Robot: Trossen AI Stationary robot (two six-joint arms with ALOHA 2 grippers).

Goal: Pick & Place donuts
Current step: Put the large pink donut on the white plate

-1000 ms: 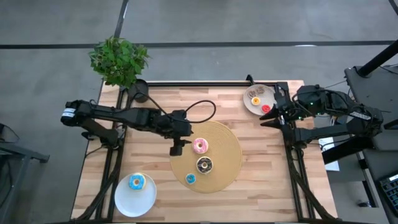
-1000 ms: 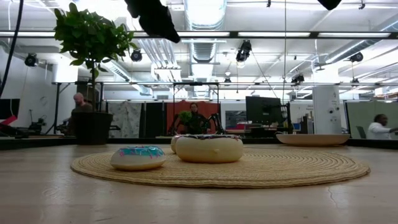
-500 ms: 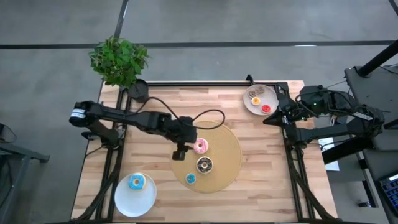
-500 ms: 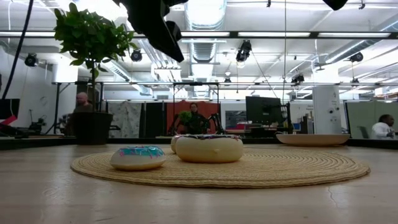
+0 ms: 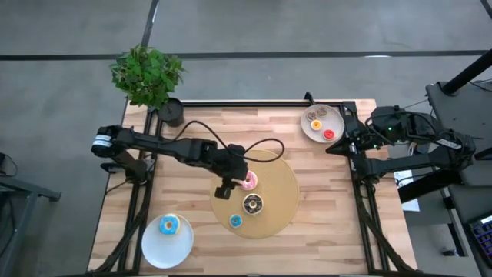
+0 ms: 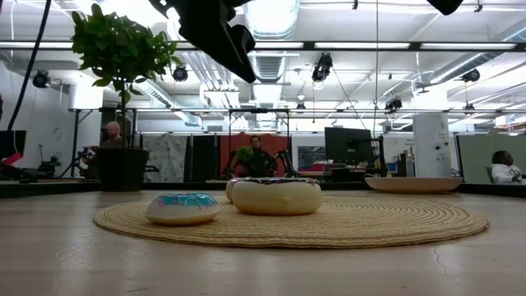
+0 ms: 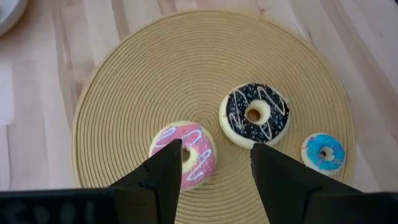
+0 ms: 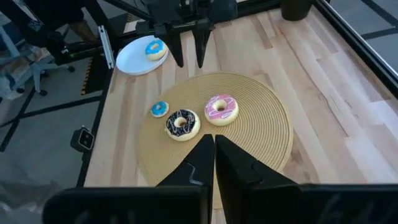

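Note:
On the round tan mat (image 5: 280, 181) lie a pink donut (image 5: 249, 182), a chocolate donut (image 5: 252, 204) and a tiny blue donut (image 5: 235, 221). A larger blue donut (image 5: 168, 225) rests on the white plate near the table's near-left corner. Two tiny donuts, red (image 5: 329, 135) and orange-centred (image 5: 316, 124), sit on the far-right plate. My left gripper (image 7: 214, 165) is open and hovers above the mat, over the pink donut (image 7: 194, 152), touching nothing. In the low view it stays high at the top (image 6: 222, 33). My right gripper (image 8: 214, 146) is shut and waits at the table's right edge.
A potted plant (image 5: 146, 75) stands at the table's far-left corner. The white plate (image 5: 154, 245) sits near-left, the other plate (image 5: 311, 132) far-right. Bare wood lies on the mat's right and along the near edge. People are in the room beyond the table.
My left gripper has moved toward the table's right and come down somewhat, staying near the pink donut. It has stayed open. The donuts have not moved.

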